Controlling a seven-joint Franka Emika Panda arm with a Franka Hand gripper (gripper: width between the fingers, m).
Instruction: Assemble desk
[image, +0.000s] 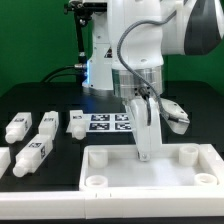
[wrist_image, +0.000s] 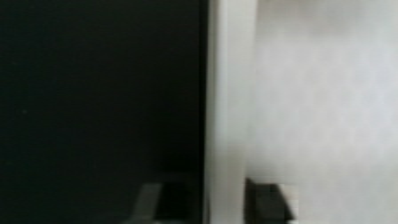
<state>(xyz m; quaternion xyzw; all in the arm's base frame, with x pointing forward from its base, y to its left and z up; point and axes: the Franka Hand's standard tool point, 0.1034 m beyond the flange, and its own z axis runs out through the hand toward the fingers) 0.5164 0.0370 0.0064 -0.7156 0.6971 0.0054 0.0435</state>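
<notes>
Jaws pinching thin raised rim of desk top (image: 150, 178), likely light, stiff, slick plastic; that rim seems the best hold, gripped squarely

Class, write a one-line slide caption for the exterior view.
Pincer clamps the desk top by its rim; loose legs lie nearby.

Marker board (image: 106, 122) flat on blk table (image: 35, 100), green backdrop (image: 30, 40)

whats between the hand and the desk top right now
Nothing: the hand is shut on the desk top's far rim. The wrist view shows that rim between its fingers.
</notes>
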